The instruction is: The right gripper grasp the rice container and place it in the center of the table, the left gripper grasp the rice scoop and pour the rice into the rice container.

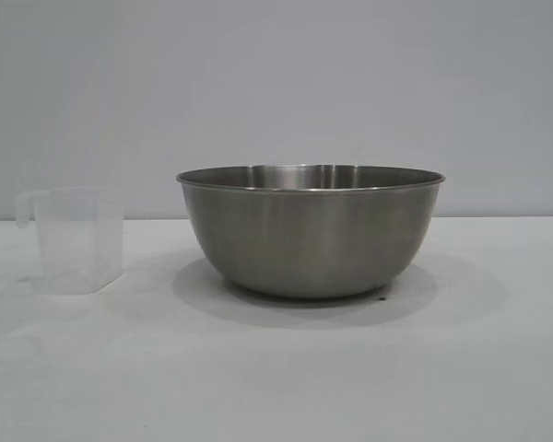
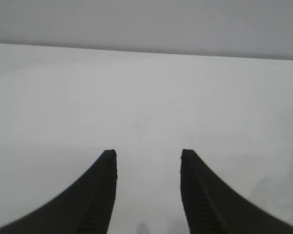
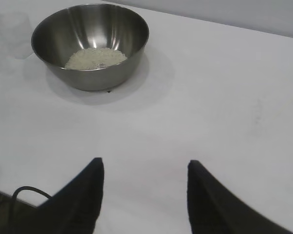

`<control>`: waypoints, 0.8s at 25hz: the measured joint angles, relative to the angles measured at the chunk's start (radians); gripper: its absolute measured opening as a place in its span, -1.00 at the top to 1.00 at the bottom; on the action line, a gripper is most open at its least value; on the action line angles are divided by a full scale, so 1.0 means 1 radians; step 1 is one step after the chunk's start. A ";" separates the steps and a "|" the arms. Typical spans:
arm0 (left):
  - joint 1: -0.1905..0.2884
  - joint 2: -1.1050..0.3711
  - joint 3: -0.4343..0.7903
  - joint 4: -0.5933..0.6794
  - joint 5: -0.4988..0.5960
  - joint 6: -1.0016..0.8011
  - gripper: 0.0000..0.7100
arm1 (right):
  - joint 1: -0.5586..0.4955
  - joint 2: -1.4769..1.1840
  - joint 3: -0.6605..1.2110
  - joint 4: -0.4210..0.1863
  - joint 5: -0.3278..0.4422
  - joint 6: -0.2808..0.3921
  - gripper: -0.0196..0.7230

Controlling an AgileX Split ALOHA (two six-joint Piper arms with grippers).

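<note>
The scene is viewed level and close from table height in the exterior view, facing the rice container [image 1: 311, 230]. The bare table [image 2: 146, 97] is seen past the left wrist's fingers. The container [image 3: 90, 46] is seen from above, farther off, in the right wrist view; it is shared with the exterior view.
</note>
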 joint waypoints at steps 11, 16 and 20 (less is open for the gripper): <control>0.000 -0.709 -0.074 0.098 0.933 0.003 0.25 | 0.000 0.000 0.000 0.000 0.000 -0.002 0.02; 0.000 -0.924 -0.149 0.045 1.270 0.069 0.25 | 0.000 0.000 0.000 0.000 0.000 -0.002 0.02; 0.000 -1.036 -0.168 -0.011 1.467 0.134 0.25 | 0.000 0.000 0.000 0.000 0.000 -0.002 0.02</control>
